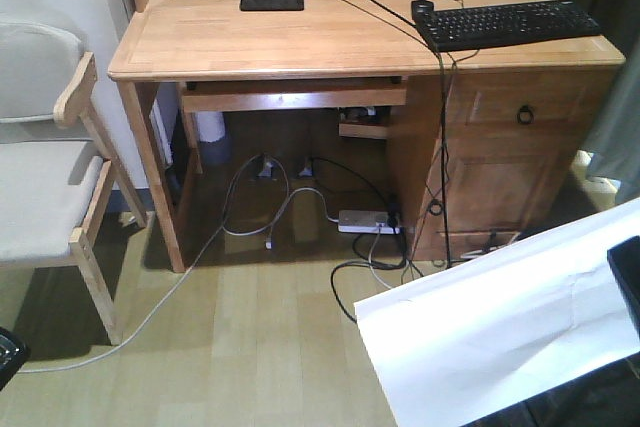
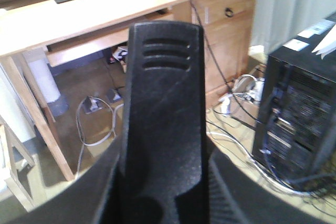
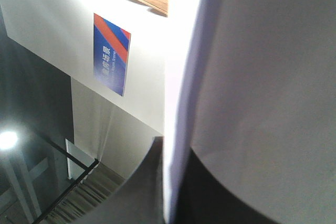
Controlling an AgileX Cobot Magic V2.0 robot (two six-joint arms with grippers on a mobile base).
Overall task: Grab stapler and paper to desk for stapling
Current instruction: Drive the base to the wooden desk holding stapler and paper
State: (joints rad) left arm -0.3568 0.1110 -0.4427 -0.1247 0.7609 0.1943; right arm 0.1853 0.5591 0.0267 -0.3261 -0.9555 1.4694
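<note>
The left gripper (image 2: 163, 192) is clamped on the black stapler (image 2: 164, 103), with the wooden desk (image 1: 330, 42) beyond it. The right gripper (image 3: 176, 182) pinches the white paper (image 1: 500, 337), which spreads to its left.

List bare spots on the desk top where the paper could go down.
Free: left and middle of the desk, bordered by the raised left edge, the black stand base at the back and the diagonal cable. Crowded: right end, where the keyboard and the mouse at its left corner sit.
</note>
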